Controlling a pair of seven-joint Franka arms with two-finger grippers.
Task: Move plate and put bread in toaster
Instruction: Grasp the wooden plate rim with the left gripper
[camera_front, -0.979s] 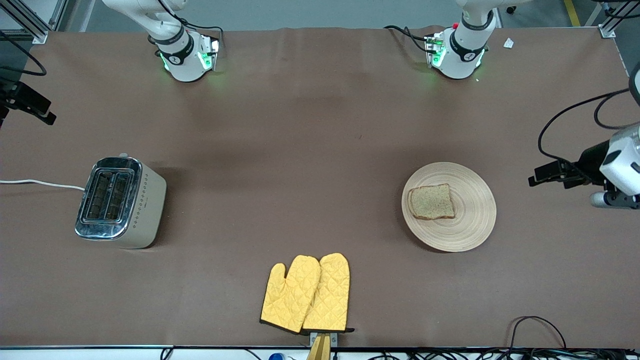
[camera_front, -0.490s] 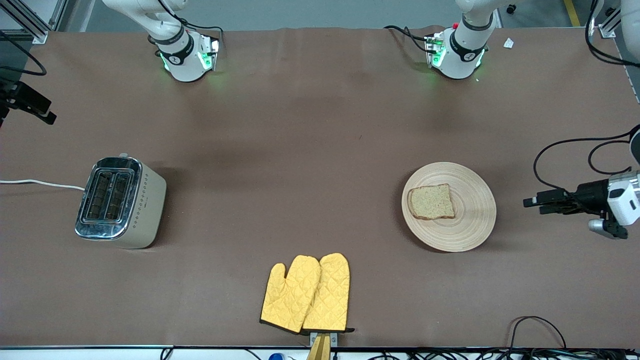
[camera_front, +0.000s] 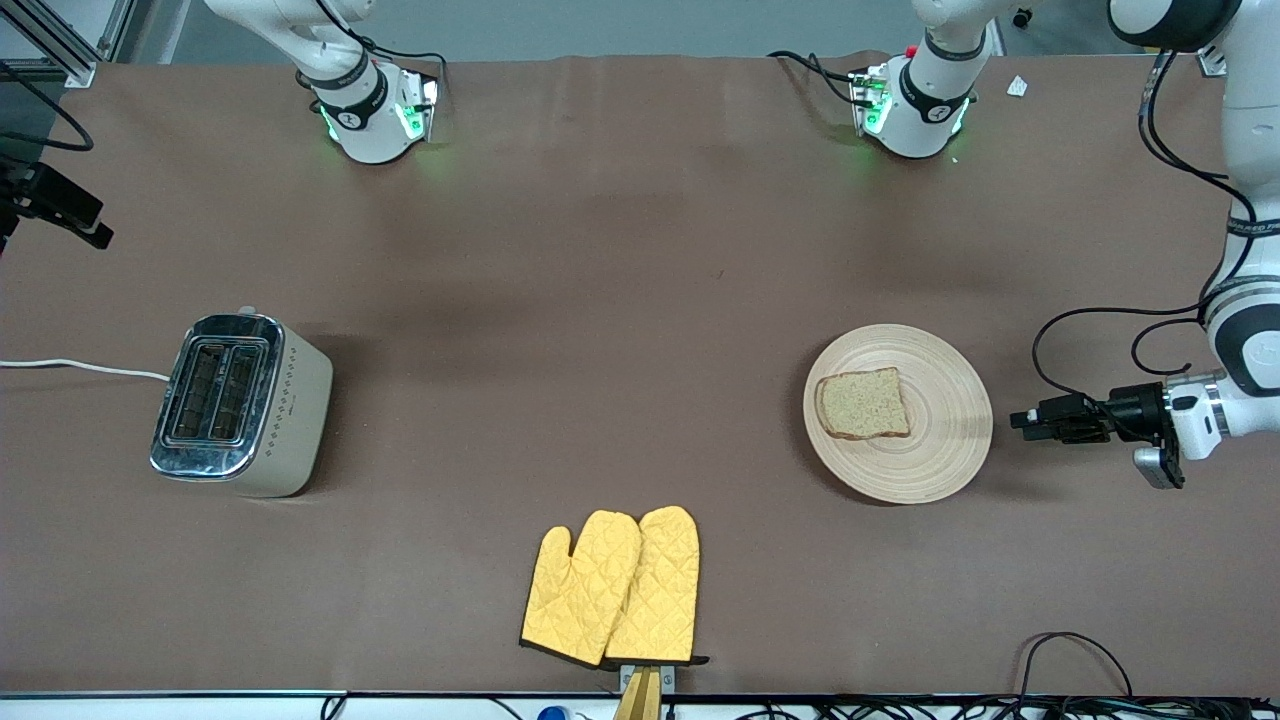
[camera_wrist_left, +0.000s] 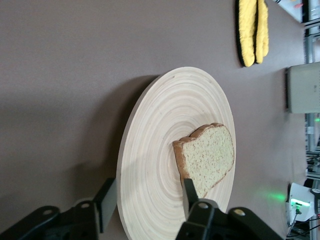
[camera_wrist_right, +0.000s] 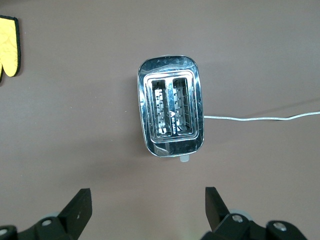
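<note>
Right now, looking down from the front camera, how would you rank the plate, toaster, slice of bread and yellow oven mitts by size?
1. Wooden plate
2. Toaster and pair of yellow oven mitts: too alike to rank
3. Bread slice, clearly smallest

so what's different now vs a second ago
The left gripper has come in low from the left arm's end of the table toward the plate rim, fingers narrowing; it grips nothing yet. The bread, toaster, yellow oven mitts and the right gripper, open above the toaster, stayed put.
</note>
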